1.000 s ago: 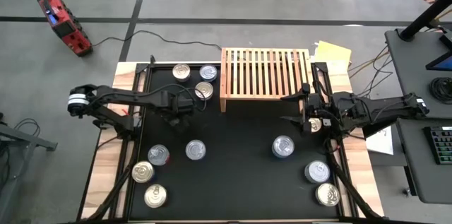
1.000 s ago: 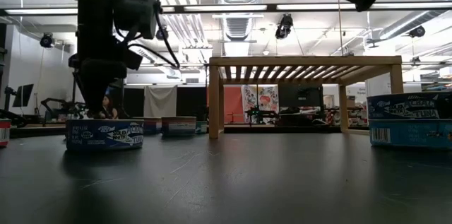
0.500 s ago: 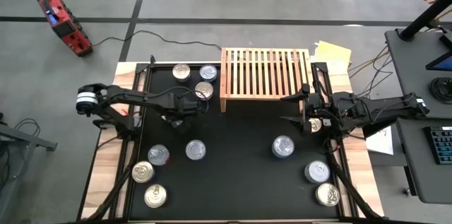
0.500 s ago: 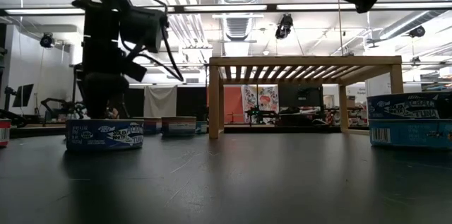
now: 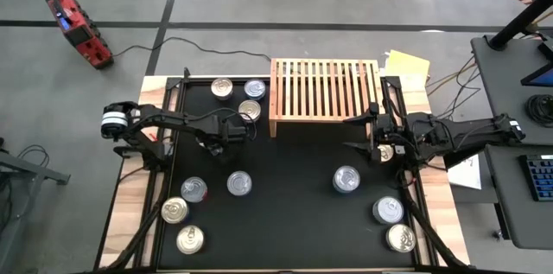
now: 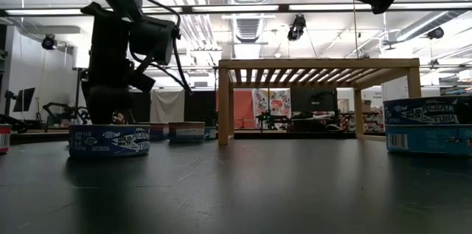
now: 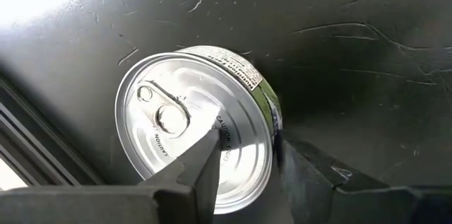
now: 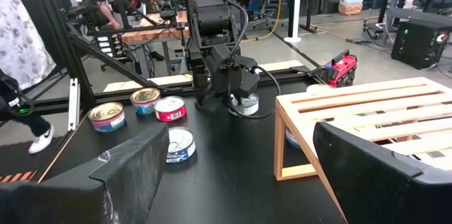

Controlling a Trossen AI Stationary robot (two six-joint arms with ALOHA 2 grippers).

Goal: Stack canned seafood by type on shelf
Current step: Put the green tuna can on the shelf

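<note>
Found the mat (image 5: pixel 294 213) covering most of the table, with the shelf (image 5: pixel 324 88) at its far edge and no can on the slats. Counted roughly ten loose cans (image 5: pixel 239 183) on the mat: three near the shelf's left end, four at the near left, three at the near right.

Located the left gripper (image 7: pixel 244 146) low over one can (image 7: pixel 183 132) near the mat's left side. Noted one finger (image 7: pixel 205 160) above the lid and the other outside the can wall, jaws partly parted and gripping nothing. Located the right gripper (image 8: pixel 240 174) raised beside the shelf's right end, jaws spread wide and empty.

Judged the risks as follows:
- With a finger over the lid rather than past the rim, closing could pinch the rim only, then tip or flick the can.
- Descending could press that finger onto the lid and jam.
- With the mat's left rail so close, a sideways push could drive the can against it.

Could not read the label colour with certainty from the wrist view. Could not separate the can from the left gripper in the low view. Could not identify a small gold object under the right arm.
</note>
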